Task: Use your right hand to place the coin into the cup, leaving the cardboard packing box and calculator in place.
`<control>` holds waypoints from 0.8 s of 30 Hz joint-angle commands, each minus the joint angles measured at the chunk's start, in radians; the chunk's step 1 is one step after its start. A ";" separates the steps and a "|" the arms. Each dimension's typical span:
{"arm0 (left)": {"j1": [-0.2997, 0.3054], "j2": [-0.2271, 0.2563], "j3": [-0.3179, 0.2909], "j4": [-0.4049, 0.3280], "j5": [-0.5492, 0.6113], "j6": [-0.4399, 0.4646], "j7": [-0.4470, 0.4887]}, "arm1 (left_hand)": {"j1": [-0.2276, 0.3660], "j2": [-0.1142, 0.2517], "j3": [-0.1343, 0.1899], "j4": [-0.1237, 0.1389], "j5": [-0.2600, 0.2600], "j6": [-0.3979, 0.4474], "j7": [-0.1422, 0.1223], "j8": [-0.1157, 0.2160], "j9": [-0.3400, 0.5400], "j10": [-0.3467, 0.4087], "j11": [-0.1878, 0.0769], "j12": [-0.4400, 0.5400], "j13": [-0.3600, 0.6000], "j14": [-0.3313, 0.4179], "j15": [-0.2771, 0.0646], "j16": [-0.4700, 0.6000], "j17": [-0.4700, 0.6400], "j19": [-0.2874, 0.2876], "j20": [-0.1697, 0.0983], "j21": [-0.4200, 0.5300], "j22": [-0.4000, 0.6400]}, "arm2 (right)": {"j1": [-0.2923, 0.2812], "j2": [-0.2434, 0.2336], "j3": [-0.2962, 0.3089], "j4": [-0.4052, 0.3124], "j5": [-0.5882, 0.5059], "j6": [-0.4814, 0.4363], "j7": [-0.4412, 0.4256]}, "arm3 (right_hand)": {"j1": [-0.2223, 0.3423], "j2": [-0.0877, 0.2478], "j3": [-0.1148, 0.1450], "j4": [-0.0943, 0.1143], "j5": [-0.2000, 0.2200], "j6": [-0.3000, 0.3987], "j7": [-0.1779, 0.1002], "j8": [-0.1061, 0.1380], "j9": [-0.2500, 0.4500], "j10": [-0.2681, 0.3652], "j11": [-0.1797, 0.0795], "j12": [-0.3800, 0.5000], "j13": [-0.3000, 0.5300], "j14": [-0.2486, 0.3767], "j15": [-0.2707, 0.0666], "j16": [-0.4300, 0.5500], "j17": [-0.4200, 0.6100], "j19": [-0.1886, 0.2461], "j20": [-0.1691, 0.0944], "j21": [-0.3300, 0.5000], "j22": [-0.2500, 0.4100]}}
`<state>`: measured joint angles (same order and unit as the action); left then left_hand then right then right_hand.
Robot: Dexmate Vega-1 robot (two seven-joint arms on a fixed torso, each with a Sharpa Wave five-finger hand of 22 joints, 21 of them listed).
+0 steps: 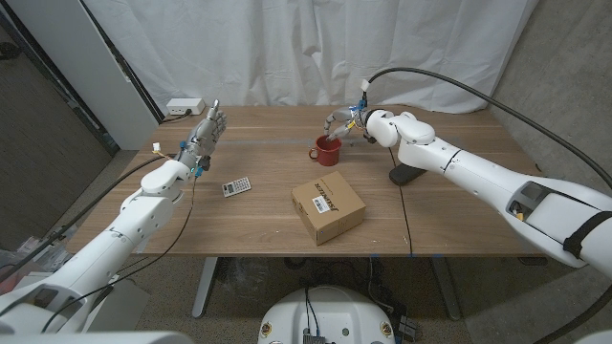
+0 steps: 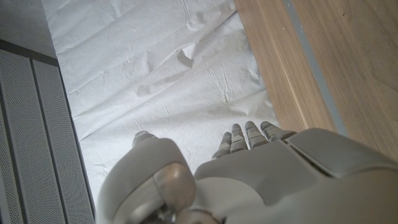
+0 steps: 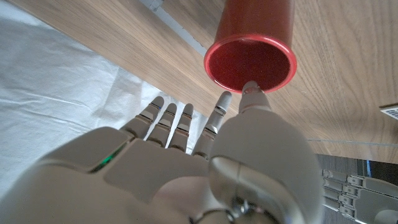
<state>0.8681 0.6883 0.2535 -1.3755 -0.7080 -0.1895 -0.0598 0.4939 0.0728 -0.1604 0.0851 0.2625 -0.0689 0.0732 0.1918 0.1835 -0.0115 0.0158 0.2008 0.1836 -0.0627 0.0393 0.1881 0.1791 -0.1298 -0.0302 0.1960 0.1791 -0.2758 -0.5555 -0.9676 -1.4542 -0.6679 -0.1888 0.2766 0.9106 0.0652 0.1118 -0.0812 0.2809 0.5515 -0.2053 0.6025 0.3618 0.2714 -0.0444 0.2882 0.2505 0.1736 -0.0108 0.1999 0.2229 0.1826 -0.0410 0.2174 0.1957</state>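
Red cup standing upright on the wooden tabletop, toward the far side, mouth open upward. Right hand poised just above and behind the cup's rim, arm reaching in from the right. Seen from the right wrist view, the same hand with fingertips right at the rim of the cup, thumb and one finger drawn close together there, the rest extended; inside of the cup dark red, with no coin to be made out. Cannot tell whether anything is pinched between those fingers, nor where the coin is.

Brown cardboard packing box lying nearer the front edge, white label on its top, slightly apart from the cup. Small calculator lying flat to the left of the box, also apart from it.

Left hand raised off the tabletop near the far left corner, fingers extended and about level, holding nothing. Same hand in the left wrist view, fingers extended toward a white curtain.

Black stand-like object resting on the tabletop under the right forearm.
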 commanded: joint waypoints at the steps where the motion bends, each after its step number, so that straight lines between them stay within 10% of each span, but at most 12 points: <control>1: -0.002 0.007 0.000 0.008 -0.006 -0.004 -0.020 | 0.005 0.006 -0.008 0.001 -0.002 -0.001 -0.001 0.005 0.004 0.002 -0.001 0.003 0.005 0.001 -0.005 0.000 0.004 -0.011 0.000 0.007 0.004 | -0.017 -0.009 0.012 -0.052 -0.016 -0.035 -0.003 | -0.008 0.005 -0.001 0.006 -0.002 0.001 0.000 -0.001 0.000 -0.001 0.007 -0.002 0.000 -0.003 -0.001 -0.001 0.001 -0.004 0.002 -0.002 0.003; 24: -0.004 0.013 -0.005 0.026 -0.016 -0.027 -0.061 | 0.006 0.007 -0.011 0.001 -0.002 -0.001 -0.002 0.005 0.004 0.002 0.001 0.003 0.005 0.000 -0.004 0.000 0.004 -0.012 0.000 0.007 0.004 | -0.077 -0.038 0.079 -0.204 -0.042 -0.119 -0.053 | -0.027 0.013 -0.001 0.014 -0.011 0.022 0.004 -0.005 -0.017 0.003 0.009 0.001 0.000 0.000 -0.002 0.001 -0.001 -0.001 0.002 0.000 0.003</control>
<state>0.8685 0.7007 0.2495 -1.3637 -0.7199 -0.2064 -0.0996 0.4939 0.0728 -0.1640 0.0887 0.2625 -0.0689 0.0732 0.1918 0.1835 -0.0116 0.0158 0.2008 0.1837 -0.0627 0.0393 0.1881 0.1791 -0.1297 -0.0303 0.1960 0.1791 -0.3226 -0.5847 -0.9172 -1.5962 -0.6961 -0.2707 0.2567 0.8934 0.0749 0.1106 -0.0741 0.2764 0.5636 -0.1988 0.5986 0.3431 0.2664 -0.0393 0.2883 0.2506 0.1729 -0.0100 0.1999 0.2231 0.1827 -0.0410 0.2174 0.1958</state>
